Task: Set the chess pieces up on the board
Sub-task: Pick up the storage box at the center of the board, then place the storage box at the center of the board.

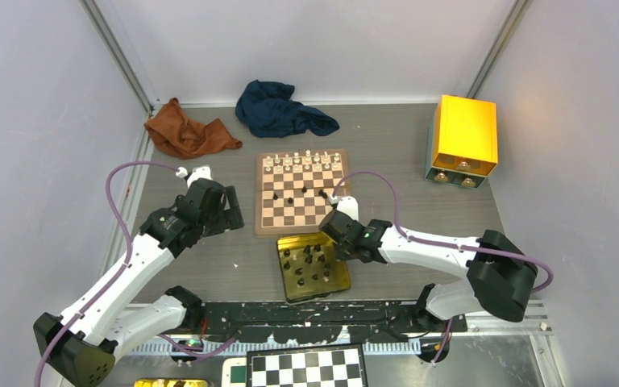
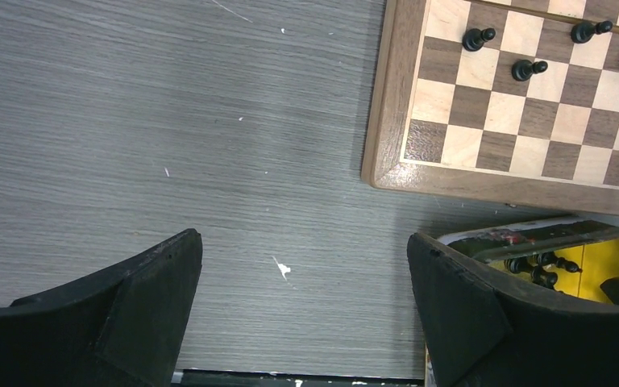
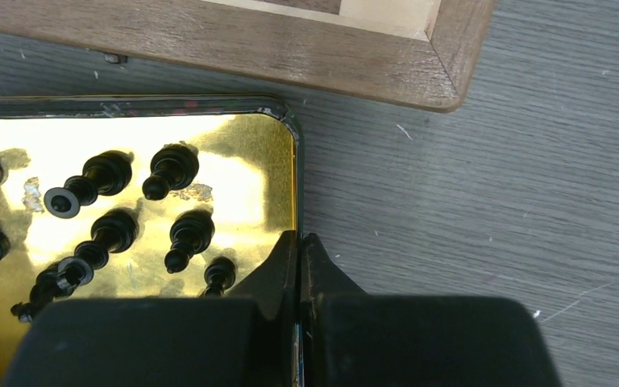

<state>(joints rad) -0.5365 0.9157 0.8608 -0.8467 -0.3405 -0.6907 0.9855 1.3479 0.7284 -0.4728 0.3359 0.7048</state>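
The wooden board (image 1: pixel 259 193) lies mid-table, with cream pieces (image 1: pixel 298 161) on its far rows and a few black chess pieces (image 1: pixel 290 198) on it. Several more black pieces (image 1: pixel 306 260) lie in a gold tin tray (image 1: pixel 290 286) in front of the board. My right gripper (image 1: pixel 340 240) is shut on the tray's right rim (image 3: pixel 294 161). The wrist view shows its fingers (image 3: pixel 300 238) pinching that edge, with black pieces (image 3: pixel 189 234) just to their left. My left gripper (image 1: pixel 227 211) is open and empty over bare table (image 2: pixel 302 242), left of the board's corner (image 2: pixel 383 121).
An orange cloth (image 1: pixel 187 131) and a dark blue cloth (image 1: pixel 280 110) lie at the back. A yellow box (image 1: pixel 462 137) stands at the back right. A black-and-white checkered board (image 1: pixel 306 367) sits below the table's near edge.
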